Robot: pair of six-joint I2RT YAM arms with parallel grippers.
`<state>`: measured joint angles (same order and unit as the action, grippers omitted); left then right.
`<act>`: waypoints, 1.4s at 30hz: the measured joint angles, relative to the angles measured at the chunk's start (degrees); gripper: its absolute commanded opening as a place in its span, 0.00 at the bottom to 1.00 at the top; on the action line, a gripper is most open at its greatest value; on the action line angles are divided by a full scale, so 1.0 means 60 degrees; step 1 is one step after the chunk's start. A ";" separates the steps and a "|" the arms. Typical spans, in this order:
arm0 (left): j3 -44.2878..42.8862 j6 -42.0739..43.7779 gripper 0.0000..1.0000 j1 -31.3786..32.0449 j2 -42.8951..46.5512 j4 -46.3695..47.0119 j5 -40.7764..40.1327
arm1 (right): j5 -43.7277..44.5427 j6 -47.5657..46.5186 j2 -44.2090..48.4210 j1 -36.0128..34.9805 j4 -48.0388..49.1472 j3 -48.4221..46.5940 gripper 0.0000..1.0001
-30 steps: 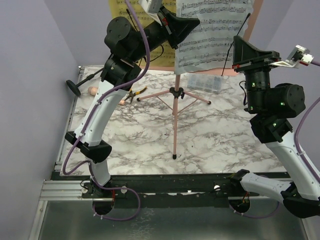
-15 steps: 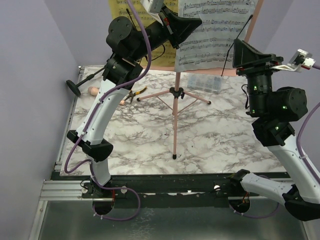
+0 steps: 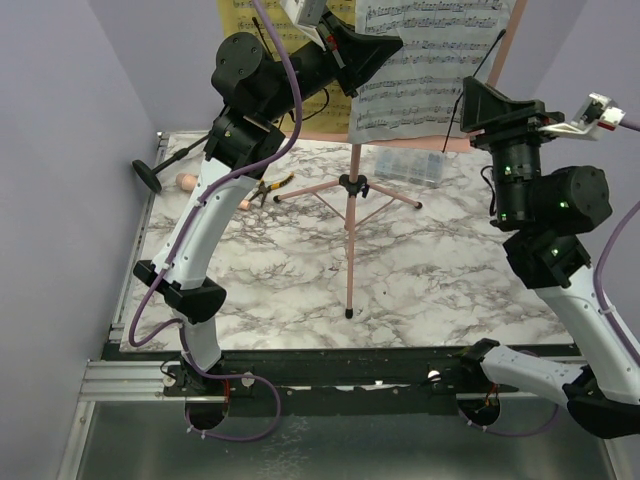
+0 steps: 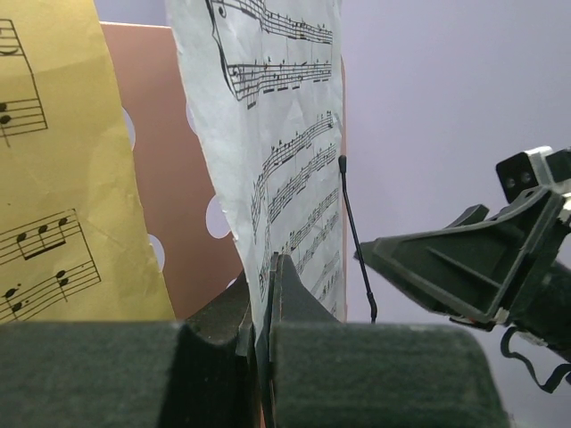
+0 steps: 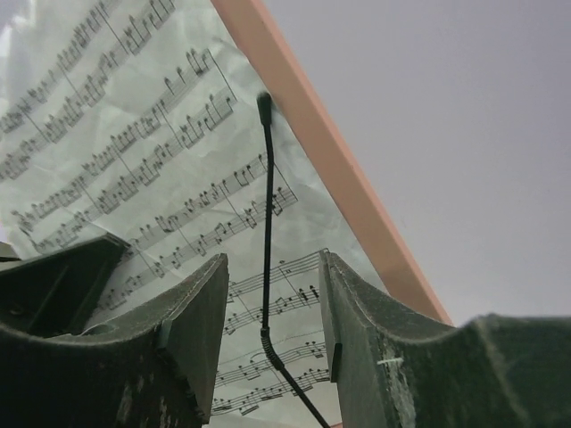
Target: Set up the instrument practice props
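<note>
At the far left of the marble table (image 3: 440, 270), the short black mic stand (image 3: 148, 177) lies on its side, with the pink-beige microphone (image 3: 186, 181) resting on the tabletop just to its right. Yellow-handled pliers (image 3: 272, 187) lie nearby, close to a leg of the pink music stand (image 3: 351, 225), which stands upright on its tripod at the middle of the table. A yellow music sheet (image 3: 238, 20) rests on the left side of the stand's perforated desk. Beside it, the left gripper (image 3: 392, 44) is raised to desk height. Its wrist view shows the fingers (image 4: 284, 299) clenched on the left edge of the white music sheet (image 4: 277, 134), which stands against the pink panel. A clear plastic box (image 3: 408, 166) sits on the table behind and to the right of the stand's pole. On the right, the right gripper (image 3: 468, 103) is raised near the white sheet's right edge. Its fingers (image 5: 201, 312) are spread apart, and a thin black wire arm (image 5: 268, 232) runs up between them. Whether either finger touches it cannot be told.
</note>
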<state>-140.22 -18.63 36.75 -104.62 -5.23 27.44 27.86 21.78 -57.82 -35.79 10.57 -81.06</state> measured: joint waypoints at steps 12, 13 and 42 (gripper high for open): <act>-0.0007 -0.0073 0.00 0.0000 0.0000 0.0004 0.0036 | -0.0109 0.0091 -0.0637 0.0000 -0.0226 -0.0153 0.18; -0.0047 -0.0080 0.00 0.0000 -0.0015 0.0000 0.0040 | -0.0153 0.0076 -0.0681 0.0000 -0.0197 -0.0215 0.14; -0.0484 -0.0138 0.00 -0.0073 -0.0568 0.0222 0.0499 | -0.1162 -0.0812 -0.0641 0.0000 0.0517 0.0084 0.00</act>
<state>-143.13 -19.46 36.32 -108.03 -3.90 30.44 20.88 16.91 -61.67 -35.79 13.67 -80.55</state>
